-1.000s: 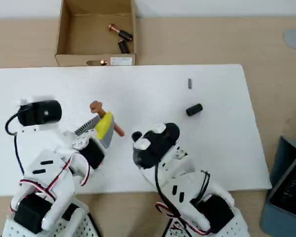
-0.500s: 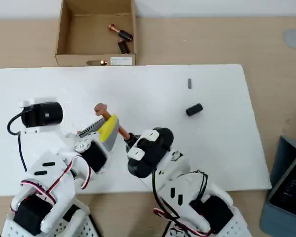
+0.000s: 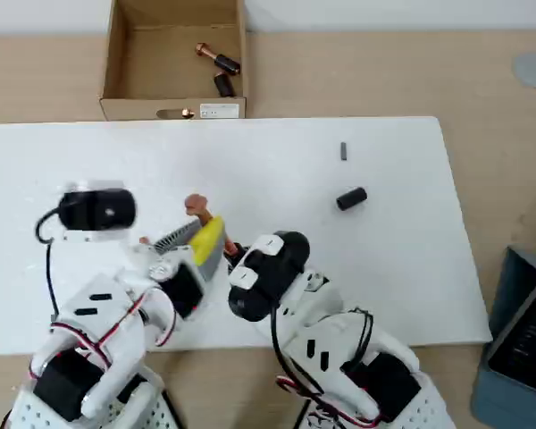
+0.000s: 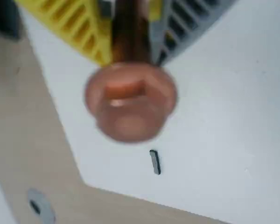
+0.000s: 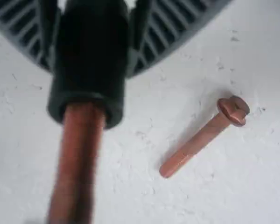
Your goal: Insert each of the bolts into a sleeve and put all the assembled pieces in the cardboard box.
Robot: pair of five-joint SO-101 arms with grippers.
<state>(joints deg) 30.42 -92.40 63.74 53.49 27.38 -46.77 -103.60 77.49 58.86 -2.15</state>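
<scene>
Left gripper (image 3: pixel 203 234) clamped on copper bolt (image 3: pixel 196 206), mat centre; right gripper (image 5: pixel 91 23) clamped on black sleeve (image 5: pixel 87 70), shaft in sleeve mouth. Risk: axes tilt apart, shaft jams or sleeve slips from jaws. Spare bolt (image 5: pixel 203 137) lies on white mat (image 3: pixel 384 268) beneath. Loose sleeve (image 3: pixel 351 198) at 2 o'clock; cardboard box (image 3: pixel 114 63) at 11, two pieces (image 3: pixel 225 64) inside; its front wall bars drop-off.

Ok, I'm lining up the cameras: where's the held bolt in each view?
High view: bolt mid-mat, between the two arms.
Left wrist view: bolt head toward the camera, shaft clamped behind it.
Right wrist view: bolt shaft tip entering the black sleeve.
Shared landmark: the white mat beneath it.
</scene>
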